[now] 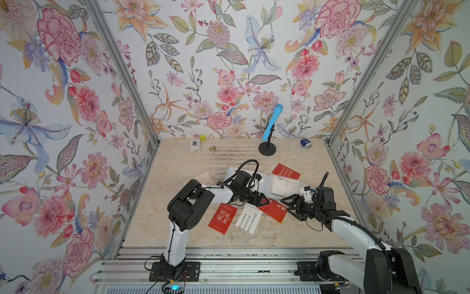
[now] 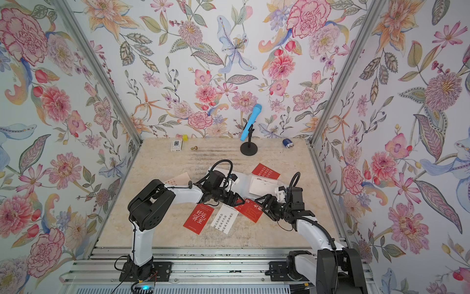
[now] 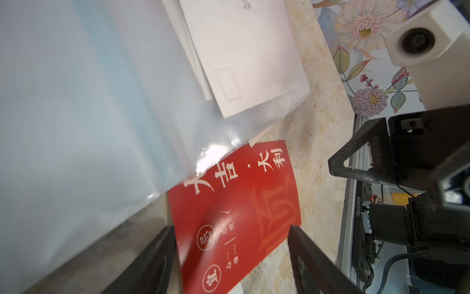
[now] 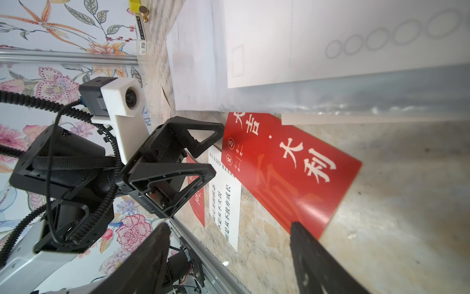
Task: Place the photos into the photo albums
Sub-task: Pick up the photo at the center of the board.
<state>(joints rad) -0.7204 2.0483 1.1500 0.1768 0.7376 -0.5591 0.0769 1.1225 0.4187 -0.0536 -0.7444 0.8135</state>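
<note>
The photo album (image 1: pixel 265 179) lies open mid-table, with white photos (image 1: pixel 284 185) inside its clear sleeve (image 3: pixel 89 101). A red photo with white Chinese lettering (image 1: pixel 274 212) lies partly under the album's near edge. My left gripper (image 3: pixel 231 229) is open, its fingers straddling this red photo's short end (image 3: pixel 229 203). My right gripper (image 4: pixel 229 229) faces it, open, with one fingertip (image 4: pixel 302 234) over the photo's far corner. In both top views the two grippers (image 1: pixel 265 202) (image 1: pixel 287 207) meet over that photo. A red "MONEY" photo (image 1: pixel 286 171), another red photo (image 1: pixel 222 218) and a white text photo (image 1: pixel 248 219) lie loose. A pale pink photo (image 1: pixel 201 178) peeks from under my left arm.
Along the back wall stand a blue microphone (image 1: pixel 272 121) on a black stand (image 1: pixel 267 149), a small white box (image 1: pixel 195 145), a yellow cube (image 1: pixel 202 137), a brass knob (image 1: pixel 211 148) and a blue cylinder (image 1: pixel 306 143). Aluminium rails (image 1: pixel 229 254) run along the table's front edge.
</note>
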